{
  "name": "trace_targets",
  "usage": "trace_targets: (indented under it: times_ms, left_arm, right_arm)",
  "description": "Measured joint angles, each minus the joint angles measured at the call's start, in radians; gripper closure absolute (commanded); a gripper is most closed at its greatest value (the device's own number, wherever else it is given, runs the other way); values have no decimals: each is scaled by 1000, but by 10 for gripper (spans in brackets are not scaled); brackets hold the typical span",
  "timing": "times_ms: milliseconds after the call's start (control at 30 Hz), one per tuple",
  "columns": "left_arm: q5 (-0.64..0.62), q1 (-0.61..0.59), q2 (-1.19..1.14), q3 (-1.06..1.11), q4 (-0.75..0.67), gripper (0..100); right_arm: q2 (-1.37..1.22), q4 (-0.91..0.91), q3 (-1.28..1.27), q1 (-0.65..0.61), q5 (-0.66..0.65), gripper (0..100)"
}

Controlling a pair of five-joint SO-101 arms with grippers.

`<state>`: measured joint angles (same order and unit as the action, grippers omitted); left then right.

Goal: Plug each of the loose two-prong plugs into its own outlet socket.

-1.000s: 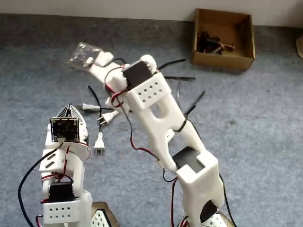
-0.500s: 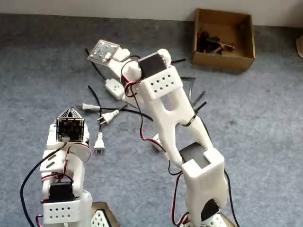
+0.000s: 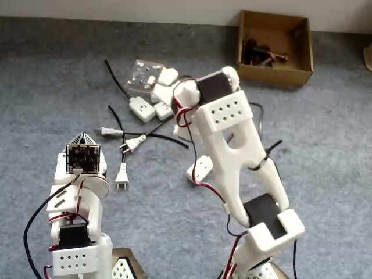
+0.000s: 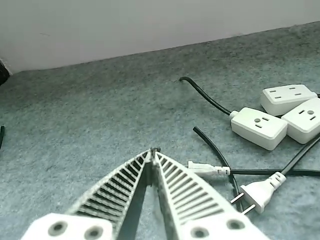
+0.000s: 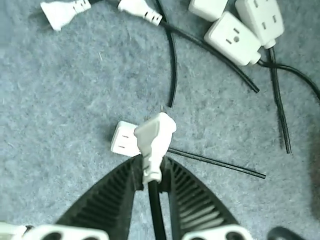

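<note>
So the right pincer (image 5: 151, 165) is pinched tight on a white two-prong plug (image 5: 156, 131), gripping it at the cord end, with the black cord running back between the fingers; the plug sits over a lone socket block (image 5: 121, 141) on the grey tabletop (image 3: 325, 145), and I can't tell if the two actually touch; the left pincer (image 4: 152, 151) is closed right up with nothing in it, sitting low near the loose stuff; just to the right of it lie the nearest plug (image 3: 122, 174), a middle plug (image 3: 135, 142) and a slim plug (image 3: 108, 132), all unplugged; further out, a bunch of three socket blocks (image 4: 257, 127) huddles close together; a cardboard box (image 3: 273, 75) with dark bits inside sits at the far edge.
</note>
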<state>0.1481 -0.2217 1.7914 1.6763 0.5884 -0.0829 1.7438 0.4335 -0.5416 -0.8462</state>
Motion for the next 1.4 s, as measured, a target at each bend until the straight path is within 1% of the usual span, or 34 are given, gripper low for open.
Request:
trace_targets:
  times_ms: [167, 333, 467, 700, 933, 1133, 1400]
  left_arm:
    - [0, 0, 0, 0, 0, 993]
    - [0, 0, 0, 0, 0, 993]
    - [0, 0, 0, 0, 0, 993]
    - [0, 0, 0, 0, 0, 993]
    - [0, 0, 0, 0, 0, 993]
    - [0, 0, 0, 0, 0, 993]
    - [0, 0, 0, 0, 0, 993]
  right_arm:
    - [71, 0, -95, 49, -141, 993]
    - [84, 0, -180, 100, -287, 993]
    - [86, 0, -233, 104, -397, 993]
    - [86, 0, -304, 104, -534, 993]
    - [86, 0, -334, 104, -585, 993]
    - [86, 0, -334, 104, -586, 993]
    - [86, 0, -334, 55, -586, 993]
